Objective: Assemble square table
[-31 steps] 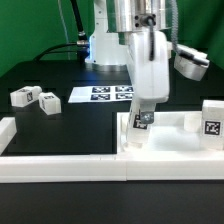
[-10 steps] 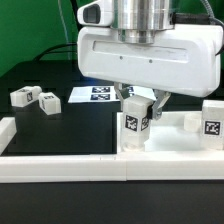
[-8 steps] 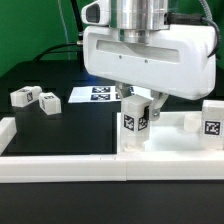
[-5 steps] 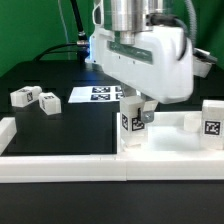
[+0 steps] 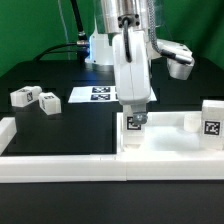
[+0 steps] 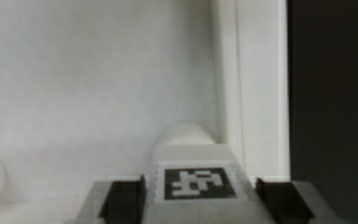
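Right at the front of the exterior view runs the low white border wall (image 5: 60, 165), stretching across the black table (image 5: 60, 125) from edge to edge, with a short return rising at the exterior view's left. Close behind it, toward the exterior view's right, lies the square panel (image 5: 170, 140), flat and white. Over the panel's near corner on the exterior view's left, the gripper (image 5: 134, 117) points straight down and is clamped on a leg (image 5: 132, 126), a short white block held upright with its black-and-white tag facing the camera and its lower end down at the panel. The wrist view shows the same grip from above: the leg (image 6: 197, 165) sits between the two dark fingers (image 6: 115, 203) of the gripper (image 6: 199, 200), one close against each side, with the square panel (image 6: 87, 90) beneath and the black table (image 6: 336, 100) beyond its edge. Farther toward the exterior view's right a second leg (image 5: 210, 120) stands upright at the panel, tag toward the camera, well apart from the gripper. Over on the exterior view's left, on bare table, a loose leg (image 5: 22, 97) and another loose leg (image 5: 47, 102) lie just beside each other. Behind them the marker board (image 5: 100, 94) lies flat, and at the back the arm (image 5: 135, 50) rises out of frame
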{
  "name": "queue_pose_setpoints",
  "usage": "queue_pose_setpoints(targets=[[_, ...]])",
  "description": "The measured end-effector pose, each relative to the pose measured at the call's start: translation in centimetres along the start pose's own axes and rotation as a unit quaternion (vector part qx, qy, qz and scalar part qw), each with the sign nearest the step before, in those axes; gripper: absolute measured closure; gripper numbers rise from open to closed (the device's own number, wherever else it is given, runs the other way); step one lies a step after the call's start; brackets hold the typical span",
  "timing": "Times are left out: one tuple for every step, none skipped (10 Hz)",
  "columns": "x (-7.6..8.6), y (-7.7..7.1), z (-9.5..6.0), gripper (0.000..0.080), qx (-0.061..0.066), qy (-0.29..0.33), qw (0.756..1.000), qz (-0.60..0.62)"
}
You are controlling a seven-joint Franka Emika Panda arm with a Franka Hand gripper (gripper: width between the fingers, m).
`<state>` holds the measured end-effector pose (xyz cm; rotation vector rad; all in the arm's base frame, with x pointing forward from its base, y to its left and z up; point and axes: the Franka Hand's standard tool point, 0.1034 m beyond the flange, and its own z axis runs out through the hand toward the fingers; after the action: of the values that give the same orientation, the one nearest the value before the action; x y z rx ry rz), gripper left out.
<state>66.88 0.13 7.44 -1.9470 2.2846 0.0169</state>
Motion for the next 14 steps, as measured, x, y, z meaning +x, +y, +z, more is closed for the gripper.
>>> queue_pose_setpoints(targets=[[0.0,0.0,0.0,0.0506,0.001,0.003,0.998,-0.057],[-0.2,-0.2,0.0,0.029,0.005,0.005,0.991,-0.131],[-0.1,-0.2,0.0,0.0194,0.005,0.005,0.98,-0.197],[-0.2,-0.2,-0.1,0.0163,0.002,0.01,0.957,-0.289],[-0.2,0.0,-0.2,0.0163,0.006,0.012,0.94,-0.341],[0.0,0.0,-0.2,0.0151,0.005,0.013,0.929,-0.369],[0.1,0.0,-0.2,0.0151,0.003,0.015,0.913,-0.408],[0.2,0.0,-0.2,0.0151,0.002,0.017,0.893,-0.449],[0.2,-0.2,-0.4,0.0151,-0.006,0.028,0.848,-0.529],[-0.2,-0.5,-0.6,0.0151,-0.018,0.043,0.792,-0.608],[-0.5,-0.9,-1.0,0.0151,-0.018,0.047,0.762,-0.645],[-0.2,-0.8,-0.9,0.0151,-0.02,0.047,0.752,-0.658],[-0.2,-0.8,-0.9,0.016,-0.019,0.047,0.762,-0.646],[-0.1,-0.8,-0.9,0.0349,-0.019,0.047,0.762,-0.646]])
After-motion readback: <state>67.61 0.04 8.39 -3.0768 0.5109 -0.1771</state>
